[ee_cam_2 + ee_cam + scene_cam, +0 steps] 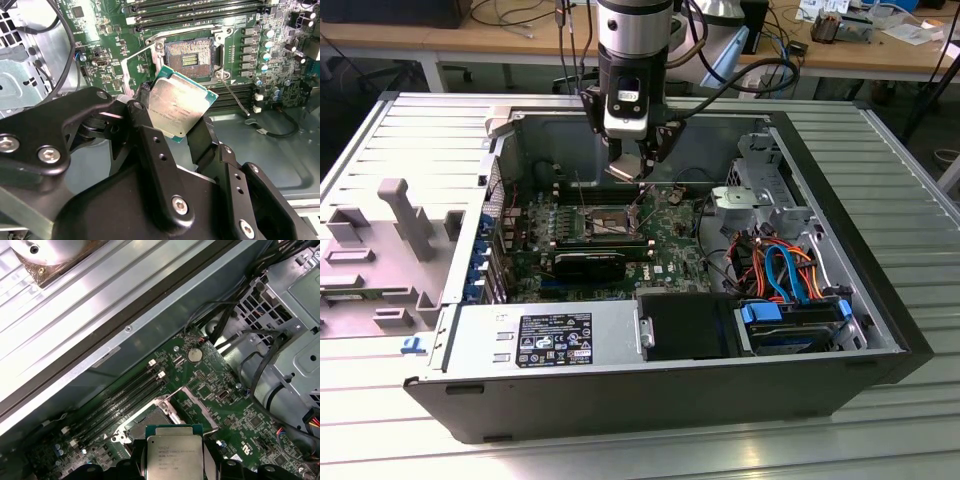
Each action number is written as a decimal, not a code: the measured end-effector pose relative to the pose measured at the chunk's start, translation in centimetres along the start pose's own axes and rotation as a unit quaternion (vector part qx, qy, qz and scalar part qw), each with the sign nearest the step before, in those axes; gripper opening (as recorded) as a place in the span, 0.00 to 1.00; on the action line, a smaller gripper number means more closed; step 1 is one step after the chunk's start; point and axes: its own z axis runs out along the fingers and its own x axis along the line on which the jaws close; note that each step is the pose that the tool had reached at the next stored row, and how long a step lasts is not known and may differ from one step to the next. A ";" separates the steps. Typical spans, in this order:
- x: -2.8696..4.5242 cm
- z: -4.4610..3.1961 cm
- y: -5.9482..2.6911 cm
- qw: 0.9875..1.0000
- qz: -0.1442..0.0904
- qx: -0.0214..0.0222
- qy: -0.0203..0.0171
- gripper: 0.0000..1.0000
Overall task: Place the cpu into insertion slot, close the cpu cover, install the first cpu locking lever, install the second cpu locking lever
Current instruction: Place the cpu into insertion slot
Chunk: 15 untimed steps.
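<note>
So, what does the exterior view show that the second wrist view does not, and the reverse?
Exterior view: the whole open computer case, its power supply, and the blue and orange cables. Second wrist view: the cpu, grey metal top showing, clamped by its edges, and the insertion slot with bare contacts. Shared: the gripper above the green motherboard.

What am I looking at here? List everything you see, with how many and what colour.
computer case: one, dark grey, open, on the metal table
circuit board: one, green, inside the case
socket: one, silver-rimmed, dark centre, empty, on the board
chip: one, silver-grey, held above the board, near the socket
power box: one, silver, inside the case
cables: several, blue and orange, exterior view's right
plastic panel: one, grey, exterior view's left of the case
arm: one, black and silver, over the case
pincer: one, black, shut on the chip
</note>
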 end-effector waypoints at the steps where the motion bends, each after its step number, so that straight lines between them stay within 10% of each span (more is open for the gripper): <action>1: 0.00 0.00 0.00 1.000 0.001 0.000 0.000 0.54; 15: 0.00 0.00 0.00 1.000 0.012 0.000 -0.001 0.54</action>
